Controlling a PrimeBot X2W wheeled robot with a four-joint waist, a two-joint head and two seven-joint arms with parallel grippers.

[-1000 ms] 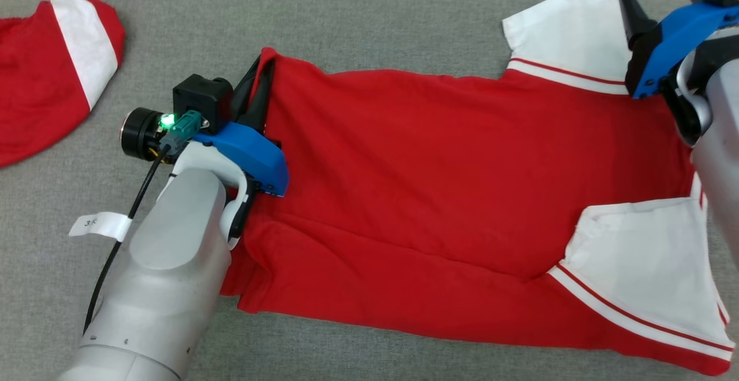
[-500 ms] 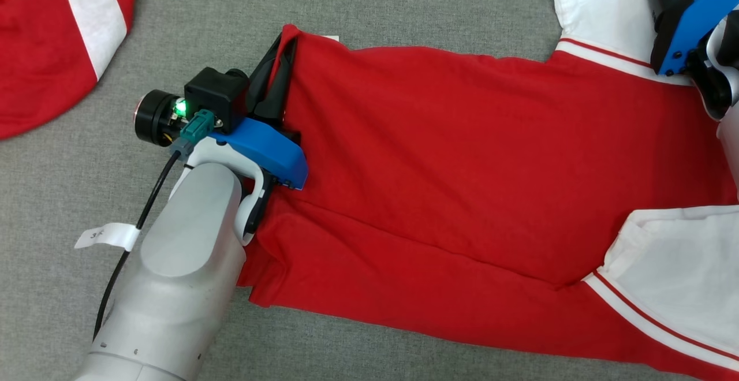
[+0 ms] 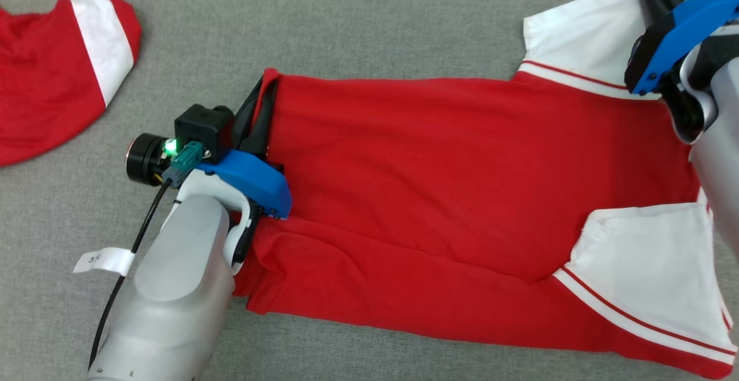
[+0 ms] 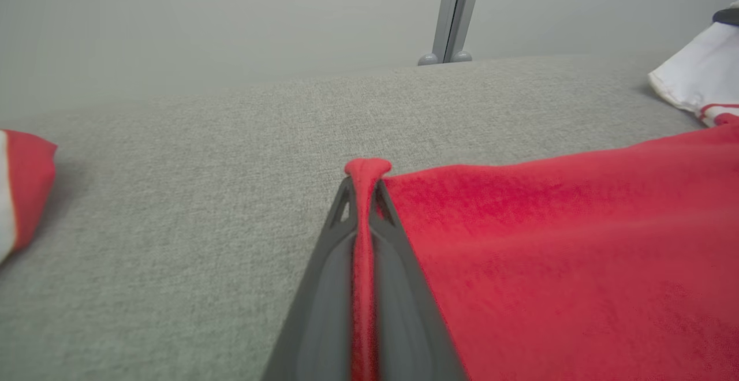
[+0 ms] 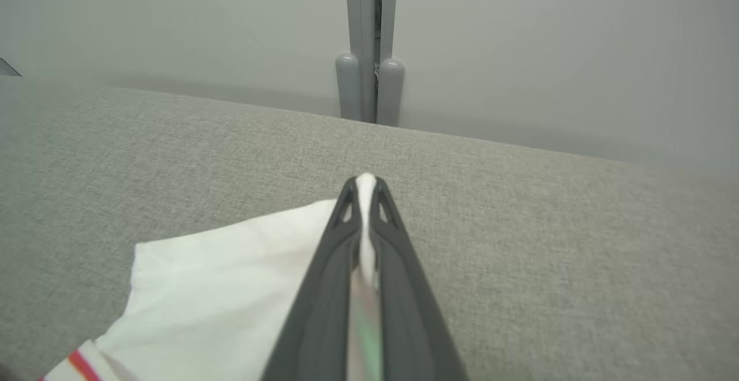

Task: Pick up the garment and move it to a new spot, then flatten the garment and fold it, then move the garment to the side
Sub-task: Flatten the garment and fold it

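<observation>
Flattening looks under way: the garment (image 3: 439,185) lies spread on the grey tabletop (image 3: 346,17), its red body drawn out between both grips. The left gripper (image 4: 365,185) pinches the red hem corner, and the right gripper (image 5: 365,187) is clamped on the edge of the white sleeve (image 3: 577,40). Relocation seems done; folding and moving it aside remain.

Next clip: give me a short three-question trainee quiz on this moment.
1. True or false: the left gripper is shut on the red garment's edge.
2. The right gripper pinches: A) a red hem, B) the white sleeve, C) nothing?
3. Fill in: the second red-and-white garment lies at the head view's upper ____.
Key: 1 true; 2 B; 3 left.
</observation>
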